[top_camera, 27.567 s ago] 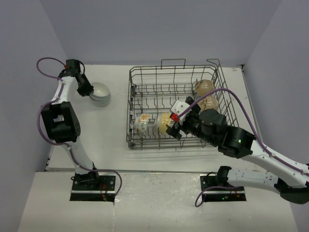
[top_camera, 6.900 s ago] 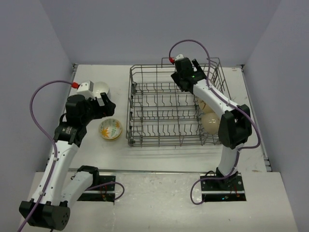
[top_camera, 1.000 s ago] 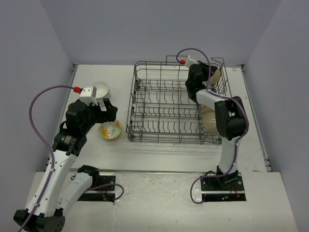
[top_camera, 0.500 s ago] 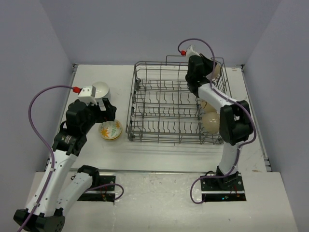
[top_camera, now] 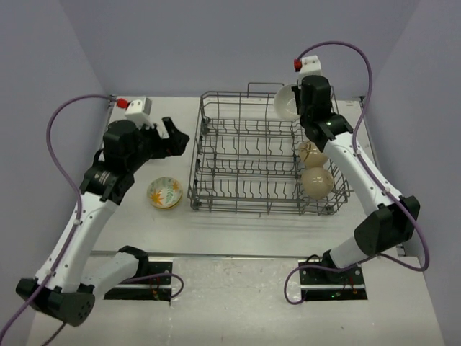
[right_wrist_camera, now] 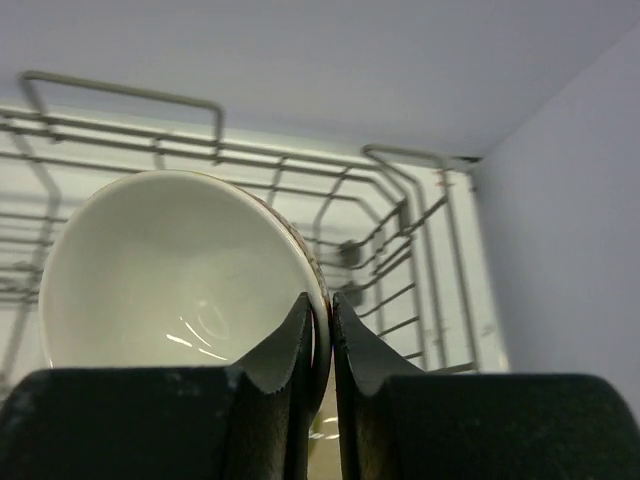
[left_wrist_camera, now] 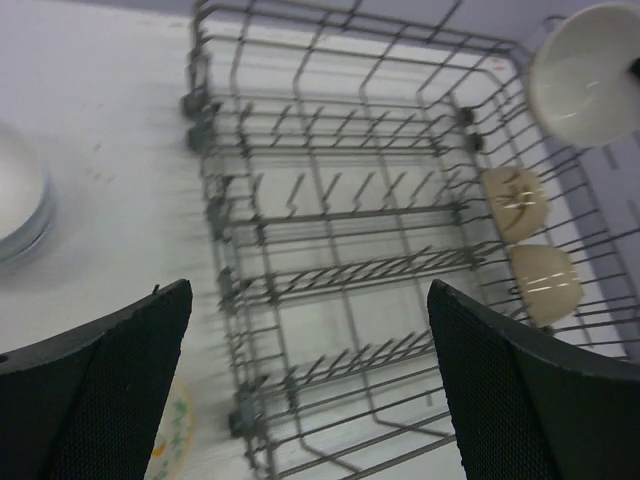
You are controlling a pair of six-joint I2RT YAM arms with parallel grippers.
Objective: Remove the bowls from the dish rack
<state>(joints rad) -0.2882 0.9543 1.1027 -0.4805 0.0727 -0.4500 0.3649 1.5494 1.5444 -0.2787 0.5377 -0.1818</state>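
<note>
My right gripper [top_camera: 297,108] [right_wrist_camera: 320,300] is shut on the rim of a bowl [top_camera: 286,101] [right_wrist_camera: 170,270] [left_wrist_camera: 585,70], white inside and tan at the edge. It holds the bowl tilted in the air over the far right corner of the dish rack [top_camera: 245,166] [left_wrist_camera: 330,200] [right_wrist_camera: 200,150]. Two beige bowls [top_camera: 311,153] [top_camera: 317,182] [left_wrist_camera: 515,200] [left_wrist_camera: 545,282] stand on edge along the rack's right side. My left gripper [top_camera: 171,137] [left_wrist_camera: 310,290] hangs open and holds nothing, left of the rack and above the table.
A floral bowl [top_camera: 165,192] [left_wrist_camera: 172,440] sits on the table by the rack's near left corner. A white bowl [left_wrist_camera: 15,195] lies further left, hidden under my left arm in the top view. The rack's raised handle loops [top_camera: 263,88] stand at its far side.
My right gripper has risen with the bowl, up and out of the rack's far right corner. My left gripper has lifted and swung from above the floral bowl toward the rack.
</note>
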